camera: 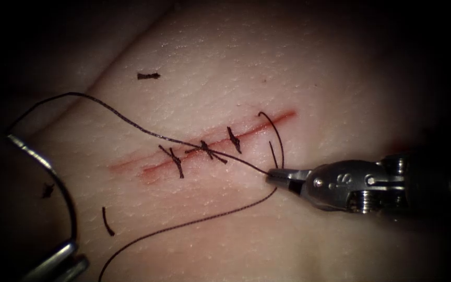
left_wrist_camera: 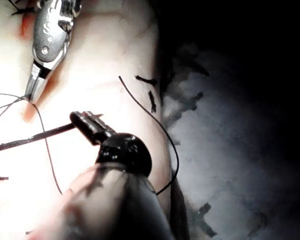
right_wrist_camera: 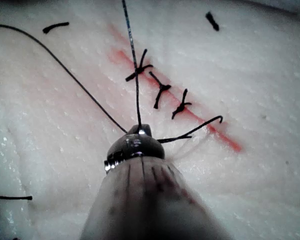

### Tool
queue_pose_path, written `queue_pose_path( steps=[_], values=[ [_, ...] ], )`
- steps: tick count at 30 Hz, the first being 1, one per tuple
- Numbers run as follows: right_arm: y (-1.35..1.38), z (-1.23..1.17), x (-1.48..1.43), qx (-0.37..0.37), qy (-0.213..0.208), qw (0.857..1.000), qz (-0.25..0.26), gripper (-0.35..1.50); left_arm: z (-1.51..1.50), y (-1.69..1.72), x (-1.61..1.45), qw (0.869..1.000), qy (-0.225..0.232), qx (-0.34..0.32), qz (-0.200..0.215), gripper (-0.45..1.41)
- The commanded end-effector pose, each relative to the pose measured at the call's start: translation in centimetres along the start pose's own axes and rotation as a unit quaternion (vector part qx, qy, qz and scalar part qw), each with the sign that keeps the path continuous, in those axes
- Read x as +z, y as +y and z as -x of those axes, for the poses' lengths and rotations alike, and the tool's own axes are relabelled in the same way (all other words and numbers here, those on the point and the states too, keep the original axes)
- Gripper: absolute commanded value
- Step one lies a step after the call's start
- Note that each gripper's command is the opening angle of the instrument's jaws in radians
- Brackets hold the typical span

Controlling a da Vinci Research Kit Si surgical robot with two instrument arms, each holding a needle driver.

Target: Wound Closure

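The tissue (camera: pixel 298 68) bears a red cut (camera: pixel 267 124) with three knotted stitches (camera: pixel 206 151) across it. My right tool (camera: pixel 273 175) comes in from the right, jaws shut on the dark thread (camera: pixel 131 123) just below the cut's right part. One strand runs up-left over the stitches; another trails down-left. A short thread end (camera: pixel 276 133) arcs up at the cut. My left tool (camera: pixel 68 251) sits at the lower left, shut on one end of the curved needle (camera: pixel 53 172), which is out of the tissue. The left jaws (left_wrist_camera: pixel 84 120) grip the needle (left_wrist_camera: pixel 30 138) close up; the right tool (right_wrist_camera: pixel 140 131) holds thread (right_wrist_camera: pixel 132 45).
Cut ends of thread lie loose on the tissue: one far up-left (camera: pixel 148 75), one at the lower left (camera: pixel 108 222), one at the left. Red fluid stains the skin along the cut (camera: pixel 147 172). The tissue's left side runs on into shadow.
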Motion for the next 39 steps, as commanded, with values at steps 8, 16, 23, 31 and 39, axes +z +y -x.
queue_pose_path(
  steps=[8,16,23,31,39],
  values=[
    [-1.26,-0.51,-0.51,-0.011,0.039,0.997,-0.059,-0.35,0.01,0.14,0.08,1.000,-0.003,0.000,-0.001,-0.45],
    [-1.33,-0.88,-0.55,0.008,0.118,0.990,-0.079,0.54,0.00,0.12,0.08,1.000,-0.005,0.003,0.002,-0.45],
    [-0.58,-1.09,-0.92,0.016,0.176,0.984,-0.024,1.45,0.02,-0.14,0.02,1.000,-0.004,-0.002,0.005,-0.43],
    [-0.18,-1.16,-1.08,-0.020,0.179,0.983,-0.024,1.45,0.09,-0.37,-0.22,1.000,-0.009,-0.007,-0.020,-0.42],
    [0.25,-0.82,-0.48,-0.042,0.158,0.986,-0.019,1.47,0.07,-0.86,-0.42,0.998,-0.008,-0.005,-0.062,-0.35]
  ],
)
